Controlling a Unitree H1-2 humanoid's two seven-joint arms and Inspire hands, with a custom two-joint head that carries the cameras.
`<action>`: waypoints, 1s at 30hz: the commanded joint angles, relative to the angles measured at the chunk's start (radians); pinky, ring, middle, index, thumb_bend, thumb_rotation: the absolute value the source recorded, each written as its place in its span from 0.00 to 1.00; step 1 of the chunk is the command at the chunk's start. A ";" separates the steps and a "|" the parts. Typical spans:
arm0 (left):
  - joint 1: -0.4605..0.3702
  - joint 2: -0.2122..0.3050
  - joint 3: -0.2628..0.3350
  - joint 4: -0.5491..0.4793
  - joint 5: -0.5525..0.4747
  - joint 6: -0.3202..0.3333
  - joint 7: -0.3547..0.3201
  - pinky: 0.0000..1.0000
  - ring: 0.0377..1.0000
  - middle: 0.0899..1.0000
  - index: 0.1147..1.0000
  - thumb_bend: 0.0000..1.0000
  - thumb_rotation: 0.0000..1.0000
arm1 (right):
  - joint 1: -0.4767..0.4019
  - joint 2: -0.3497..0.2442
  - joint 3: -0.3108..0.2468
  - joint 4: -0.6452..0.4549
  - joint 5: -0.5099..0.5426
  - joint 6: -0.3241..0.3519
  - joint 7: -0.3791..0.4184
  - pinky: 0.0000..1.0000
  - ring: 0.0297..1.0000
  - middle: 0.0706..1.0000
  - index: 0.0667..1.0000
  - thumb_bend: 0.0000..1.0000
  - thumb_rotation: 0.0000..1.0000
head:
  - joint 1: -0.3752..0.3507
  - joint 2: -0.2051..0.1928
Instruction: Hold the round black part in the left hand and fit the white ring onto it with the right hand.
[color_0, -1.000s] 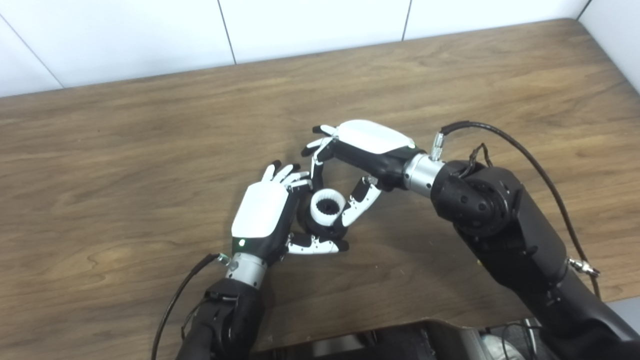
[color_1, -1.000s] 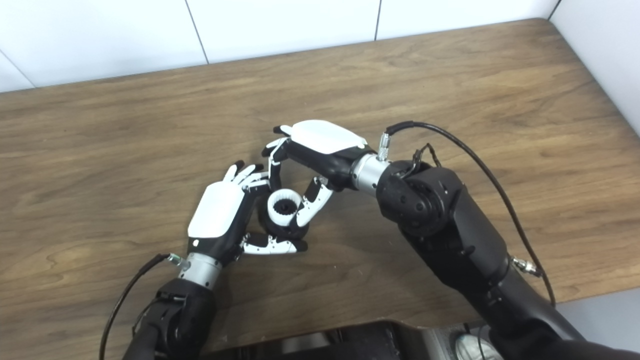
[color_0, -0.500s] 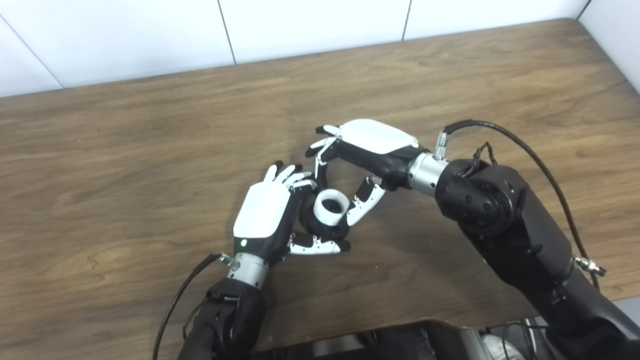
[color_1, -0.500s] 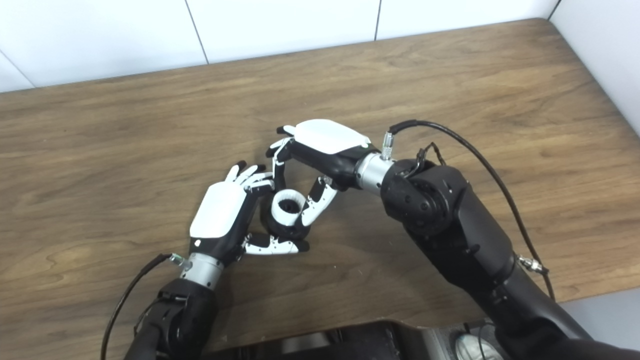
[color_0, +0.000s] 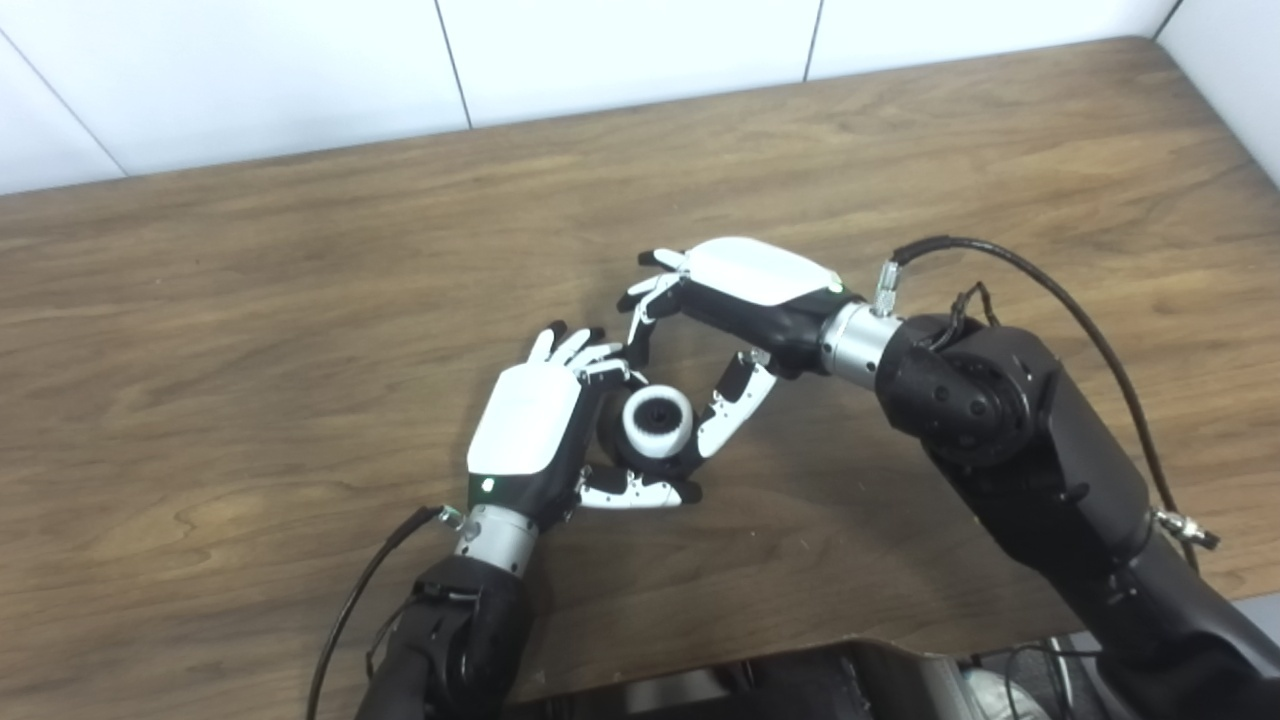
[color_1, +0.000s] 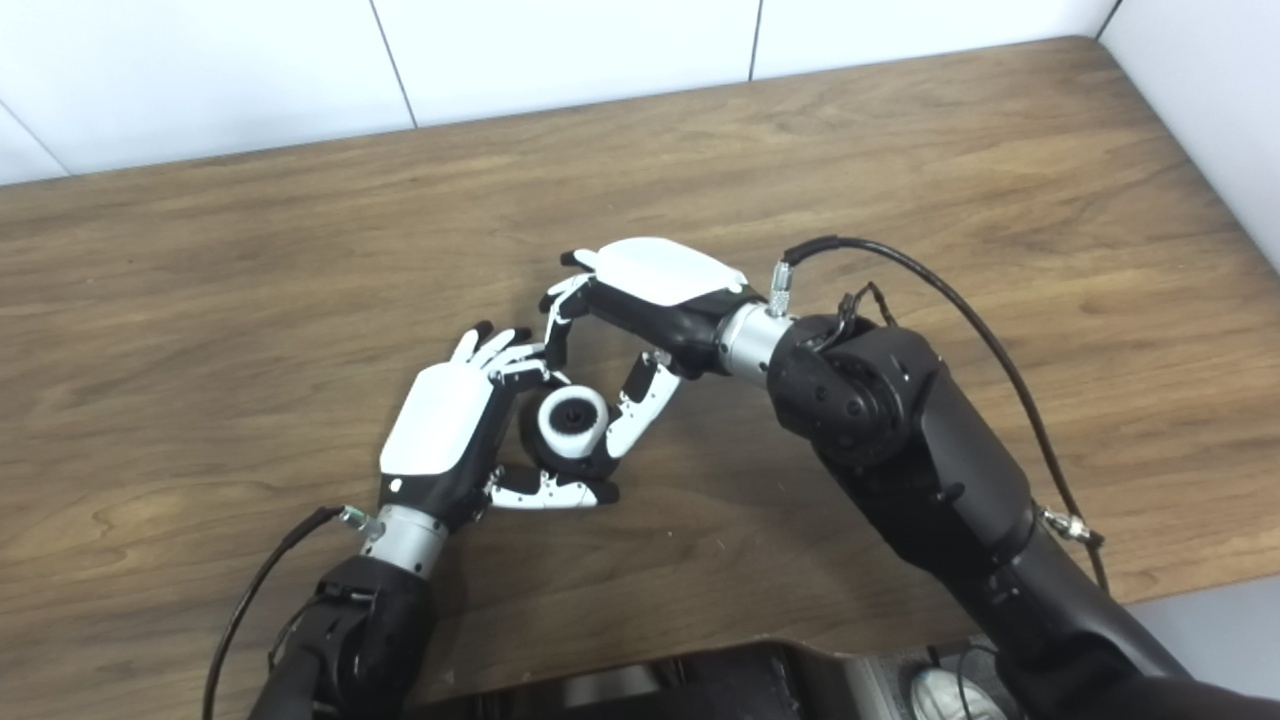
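Note:
My left hand (color_0: 530, 425) is shut on the round black part (color_0: 611, 438) and holds it just above the wooden table (color_0: 300, 280). The white ring (color_0: 657, 421) sits on the black part, with its dark opening facing up towards the cameras. My right hand (color_0: 745, 290) arches over the ring from the upper right with fingers and thumb spread apart. Its thumb (color_0: 733, 403) lies close beside the ring's right side and its fingers (color_0: 640, 318) curl down behind the ring. I cannot tell whether the thumb touches the ring.
A white tiled wall (color_0: 620, 50) runs along the table's far edge, and the table's right edge (color_0: 1225, 130) meets a wall. Black cables loop off the right forearm (color_0: 1050, 300) and the left wrist (color_0: 350, 600). A dark body part (color_0: 800, 680) lies along the bottom edge.
The right hand has drawn a little to the right, away from the ring. The ring has settled lower onto the black part, which the left hand has kept almost still.

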 joint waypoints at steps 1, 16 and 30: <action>-0.013 -0.005 0.002 -0.002 0.012 0.004 -0.003 1.00 0.91 0.79 0.42 0.52 0.06 | -0.025 -0.014 -0.009 -0.020 -0.004 -0.021 -0.005 1.00 1.00 0.87 0.56 0.96 0.24 | -0.001 0.000; -0.013 -0.011 0.002 0.006 0.011 0.005 0.005 1.00 0.91 0.79 0.42 0.52 0.06 | -0.029 -0.009 -0.024 -0.012 0.011 -0.029 -0.024 1.00 1.00 0.87 0.62 0.99 0.27 | 0.000 -0.005; -0.016 -0.004 0.011 0.022 0.008 -0.003 0.024 1.00 0.90 0.78 0.42 0.52 0.06 | -0.045 -0.062 -0.080 -0.096 0.002 0.027 0.047 1.00 1.00 0.96 0.83 1.00 0.38 | -0.001 -0.020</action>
